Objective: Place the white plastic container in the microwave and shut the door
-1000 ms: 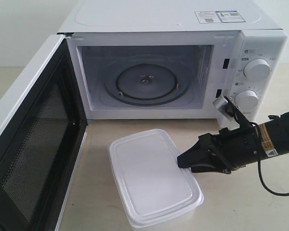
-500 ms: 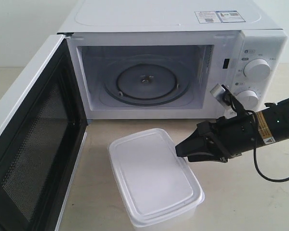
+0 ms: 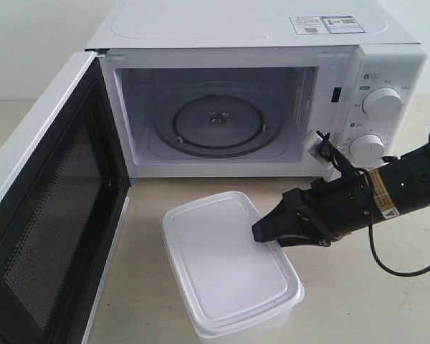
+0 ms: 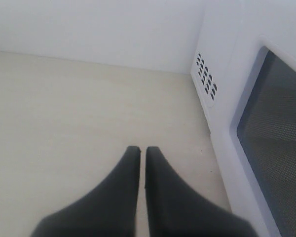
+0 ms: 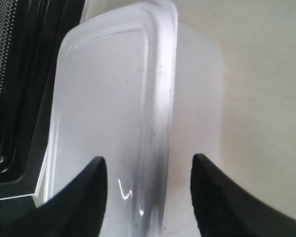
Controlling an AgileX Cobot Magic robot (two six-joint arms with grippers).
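Both jaws of the right gripper (image 3: pixel 259 233) stand wide, straddling the three-o'clock rim of the white plastic container (image 3: pixel 226 269) without clamping it, apparently readying a lift from six o'clock of the open microwave (image 3: pixel 258 29).

Pale beige tabletop (image 3: pixel 358 312) meets a plain white wall (image 3: pixel 36 43)

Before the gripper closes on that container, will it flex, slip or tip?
The container looks like thin translucent plastic, so its walls probably flex under a squeeze. Its glossy lid rim may be slippery. Low, wide and flat on the table, it seems unlikely to tip.
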